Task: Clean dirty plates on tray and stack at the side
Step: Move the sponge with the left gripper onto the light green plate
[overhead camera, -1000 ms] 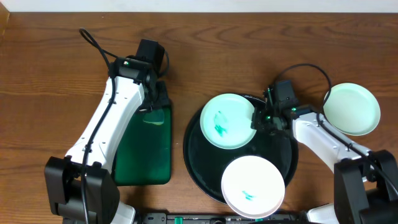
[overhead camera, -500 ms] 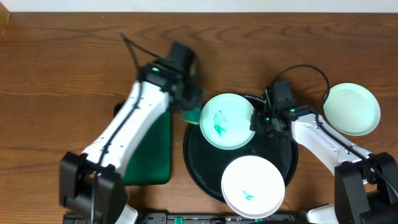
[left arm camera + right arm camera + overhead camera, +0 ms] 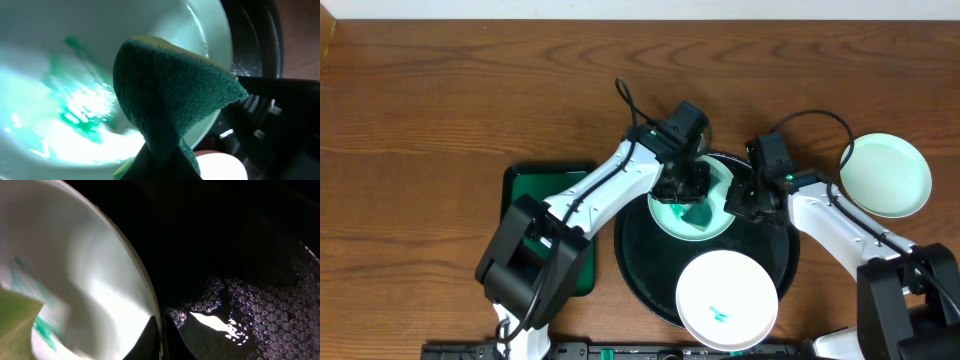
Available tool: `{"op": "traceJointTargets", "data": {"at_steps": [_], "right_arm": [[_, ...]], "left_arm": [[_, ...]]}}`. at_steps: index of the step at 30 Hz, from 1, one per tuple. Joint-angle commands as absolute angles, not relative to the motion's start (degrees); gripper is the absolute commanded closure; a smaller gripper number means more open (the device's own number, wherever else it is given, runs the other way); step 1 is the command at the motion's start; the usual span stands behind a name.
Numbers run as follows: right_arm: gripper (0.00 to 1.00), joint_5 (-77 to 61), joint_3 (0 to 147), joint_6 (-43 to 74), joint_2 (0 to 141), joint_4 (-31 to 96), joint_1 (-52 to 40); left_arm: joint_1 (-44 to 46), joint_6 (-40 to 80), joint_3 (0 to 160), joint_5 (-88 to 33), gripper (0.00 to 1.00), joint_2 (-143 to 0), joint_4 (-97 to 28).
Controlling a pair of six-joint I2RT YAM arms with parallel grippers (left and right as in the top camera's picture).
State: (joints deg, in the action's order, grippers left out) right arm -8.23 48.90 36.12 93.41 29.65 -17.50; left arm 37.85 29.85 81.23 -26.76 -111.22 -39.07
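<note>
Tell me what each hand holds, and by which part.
The left hand pinches the green sponge by its bunched end. The right hand clamps the marked plate by its rim.

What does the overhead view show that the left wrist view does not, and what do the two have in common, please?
Only overhead: the pale plate standing on the table to the right, and the green tray on the left. Only left wrist: the coarse texture of the green sponge, seen close up. Both: that sponge at the marked plate, and the black tray.
</note>
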Motion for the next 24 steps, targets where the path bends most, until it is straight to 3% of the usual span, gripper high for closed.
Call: {"op": "traceJointTargets", "data": {"at_steps": [1, 16, 24], "right_arm": [[0.99, -7.1, 49.0, 39.4, 95.0, 29.8, -18.1], [0.99, -8.5, 49.0, 39.4, 95.1, 31.1, -18.1], [0.99, -8.4, 49.0, 40.2, 95.1, 32.7, -18.1]], "left_arm": [[38.5, 30.7, 81.0, -27.8, 0.93, -111.2, -37.5], [38.8, 40.3, 70.5, -27.4, 0.93, -111.6, -18.7], [37.1, 47.5, 69.6, -19.6, 0.93, -118.6, -23.6]]}}
